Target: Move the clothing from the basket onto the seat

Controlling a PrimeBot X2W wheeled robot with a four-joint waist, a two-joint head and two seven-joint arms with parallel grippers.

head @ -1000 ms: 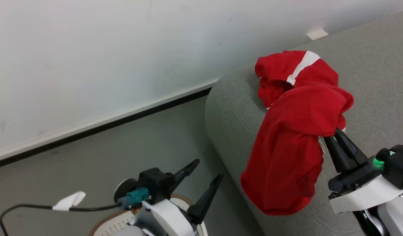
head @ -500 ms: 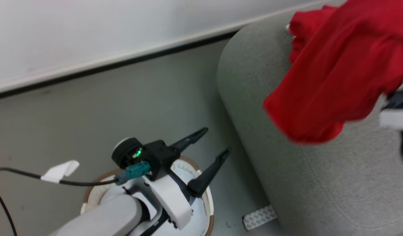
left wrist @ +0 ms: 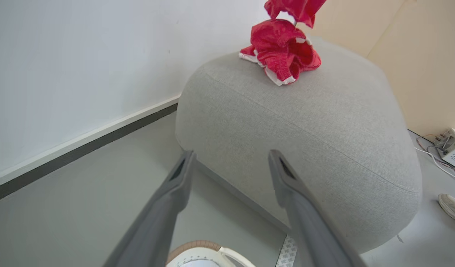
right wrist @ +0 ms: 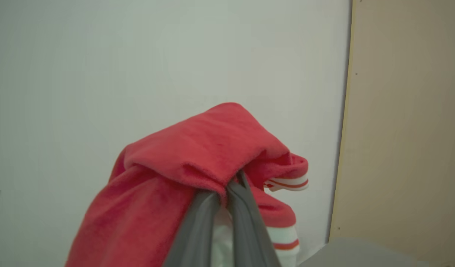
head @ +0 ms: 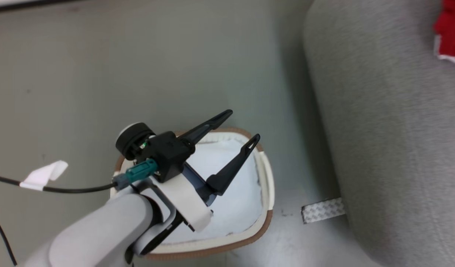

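Right gripper (right wrist: 227,191): dark fingers (right wrist: 196,230) pressed together on a fold of a bright red soft fabric garment (right wrist: 198,155) with white striped cuffs, bottom centre of the right wrist view. The cloth drapes over the tips and hangs toward the lower left. Behind it are a white wall (right wrist: 101,74) and, at right, a beige panel (right wrist: 405,111).

Left gripper (head: 244,124): long dark fingers (head: 230,168) spread wide with nothing between them, centre of the head view, over the mouth of a small rounded white plastic basket (head: 266,222) with a brown rim. The basket stands on the grey floor (head: 101,74) at lower centre.

Large light grey woven-fabric seat (head: 390,129): right side of the head view, near the basket.

Second red garment (left wrist: 283,55) with white trim: crumpled on the seat's top, upper centre of the left wrist view.

Black cable (head: 75,189) with a white tag: left edge of the head view.
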